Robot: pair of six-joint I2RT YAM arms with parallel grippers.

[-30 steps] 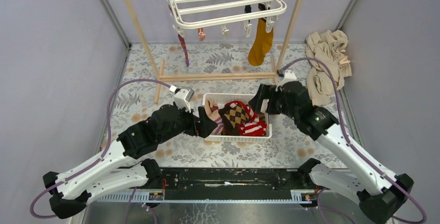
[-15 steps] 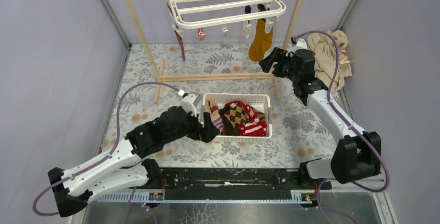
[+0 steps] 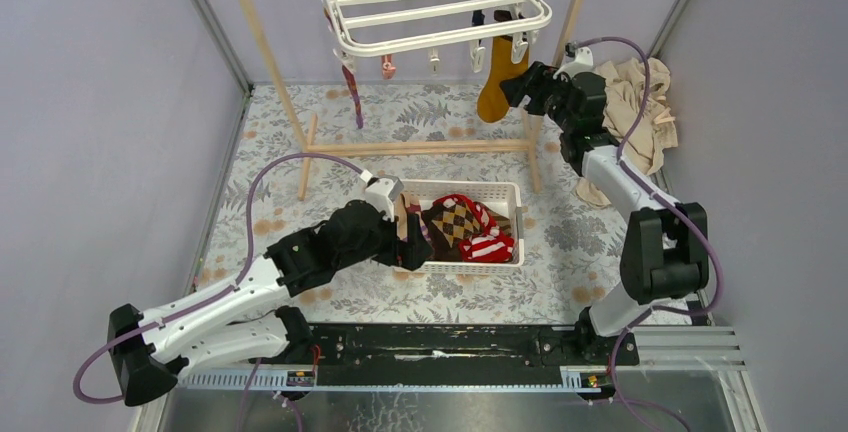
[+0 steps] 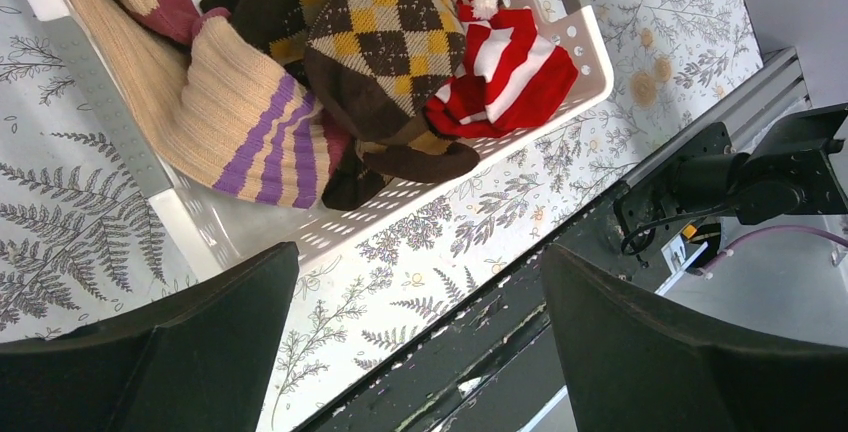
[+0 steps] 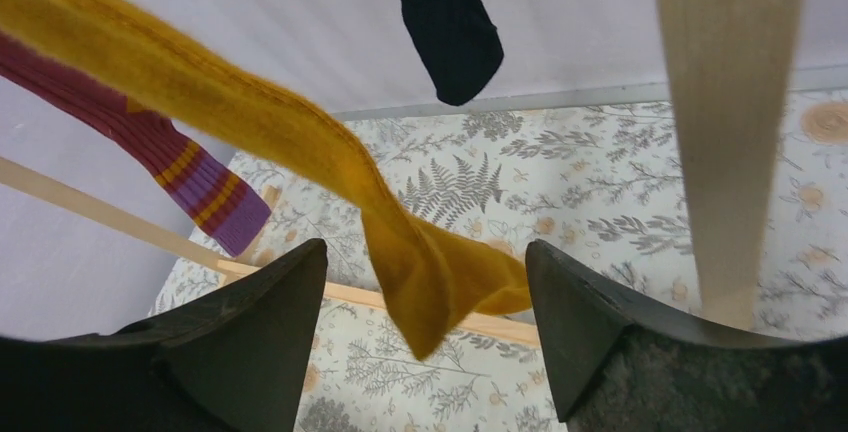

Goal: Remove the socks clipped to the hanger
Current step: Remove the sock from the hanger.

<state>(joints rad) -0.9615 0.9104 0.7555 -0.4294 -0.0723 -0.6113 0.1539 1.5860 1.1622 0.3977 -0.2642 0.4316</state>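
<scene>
Sock (image 5: 300, 147) in mustard between spread right fingers (image 5: 250, 342); left fingers (image 4: 170, 352) likewise apart above white basket (image 4: 588, 50).

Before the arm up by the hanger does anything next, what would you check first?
1. Mustard sock sits between the jaws of the right claw: ok.
2. That claw closed on the sock: not ok, jaws stand apart.
3. Sock hanging from the hanger: ok.
4. Wooden pole clear of that claw: cannot tell, it is very near.
5. Left claw open and empty: ok.
6. Basket has room for another sock: ok.
</scene>
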